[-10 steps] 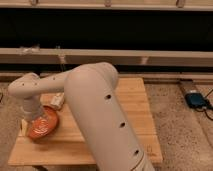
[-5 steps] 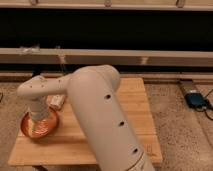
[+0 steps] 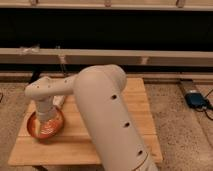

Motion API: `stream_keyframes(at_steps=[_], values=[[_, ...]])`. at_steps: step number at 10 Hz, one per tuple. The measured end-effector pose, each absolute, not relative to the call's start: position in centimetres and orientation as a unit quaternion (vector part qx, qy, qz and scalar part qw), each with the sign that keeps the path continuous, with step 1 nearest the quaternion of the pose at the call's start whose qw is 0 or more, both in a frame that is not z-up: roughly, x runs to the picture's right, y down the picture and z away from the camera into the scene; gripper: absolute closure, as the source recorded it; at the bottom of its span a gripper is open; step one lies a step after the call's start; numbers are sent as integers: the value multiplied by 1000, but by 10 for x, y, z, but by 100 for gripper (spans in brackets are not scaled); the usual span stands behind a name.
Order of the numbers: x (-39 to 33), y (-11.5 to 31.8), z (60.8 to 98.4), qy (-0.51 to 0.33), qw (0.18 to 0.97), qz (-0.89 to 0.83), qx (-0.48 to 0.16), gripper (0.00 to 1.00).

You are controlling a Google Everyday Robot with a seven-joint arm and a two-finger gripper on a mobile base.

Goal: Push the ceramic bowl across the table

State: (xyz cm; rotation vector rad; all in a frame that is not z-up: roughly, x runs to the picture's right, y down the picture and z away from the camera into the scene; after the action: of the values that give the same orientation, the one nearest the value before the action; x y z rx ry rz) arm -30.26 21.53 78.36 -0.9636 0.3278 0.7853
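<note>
The ceramic bowl (image 3: 56,131), orange-red and shallow, lies on the left part of the light wooden table (image 3: 141,119), close to its left edge. My white arm fills the middle of the view and bends down at the left. The gripper (image 3: 45,121) points down into the bowl and covers the bowl's middle. The wrist hides how the gripper stands against the bowl's surface.
A small pale object (image 3: 59,100) lies on the table just behind the bowl, partly hidden by the arm. A long low ledge (image 3: 150,56) runs behind the table. A blue device (image 3: 195,99) with a cable lies on the floor at the right.
The wrist has shifted slightly to the right and settled over the bowl. The bowl looked tilted a second ago and is still somewhat tilted, a little farther right.
</note>
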Motion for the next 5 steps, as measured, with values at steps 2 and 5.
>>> stream_keyframes(at_steps=[2,5], values=[[-287,218,779,164,794,380,-445,20],[-255,226,767,182,780,405,-441,20]])
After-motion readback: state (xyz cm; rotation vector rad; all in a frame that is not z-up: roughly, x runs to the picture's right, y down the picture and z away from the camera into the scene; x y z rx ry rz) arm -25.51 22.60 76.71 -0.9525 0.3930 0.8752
